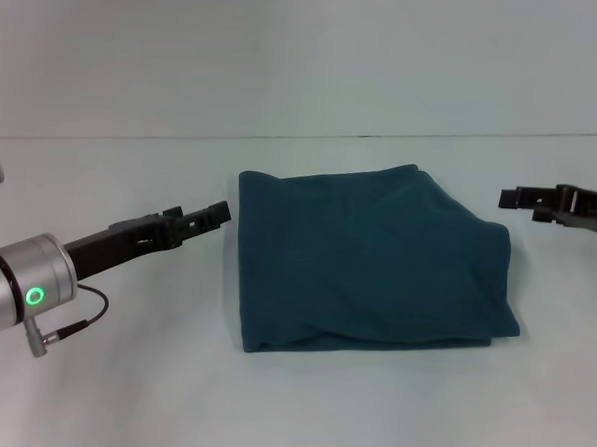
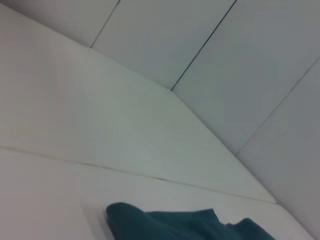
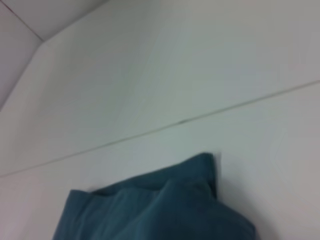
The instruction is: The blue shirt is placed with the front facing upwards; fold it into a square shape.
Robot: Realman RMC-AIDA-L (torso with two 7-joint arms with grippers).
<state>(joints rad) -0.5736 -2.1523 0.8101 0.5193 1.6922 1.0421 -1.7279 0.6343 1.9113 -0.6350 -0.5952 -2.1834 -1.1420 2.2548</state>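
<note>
Hidden or cut off: my right hand (image 1: 510, 201) is entering at the right edge of the head view, only its dark tip showing, so I cannot tell how far it is open. Both wrist views are catching only a corner of the shirt (image 1: 367, 257) and no fingers at all. No lettering or label is showing on the cloth.

The shirt is lying on the white surface (image 1: 368, 417) in the middle of the head view, folded into a thick, roughly square teal-blue packet, plain side up, its layered edges showing along the near and right sides, with soft wrinkles on top.

My left hand (image 1: 217, 215) is hovering just beside the shirt's far left corner, apart from it, fingers wide open and holding nothing. My right hand is hanging near the shirt's right side, also not touching.
</note>
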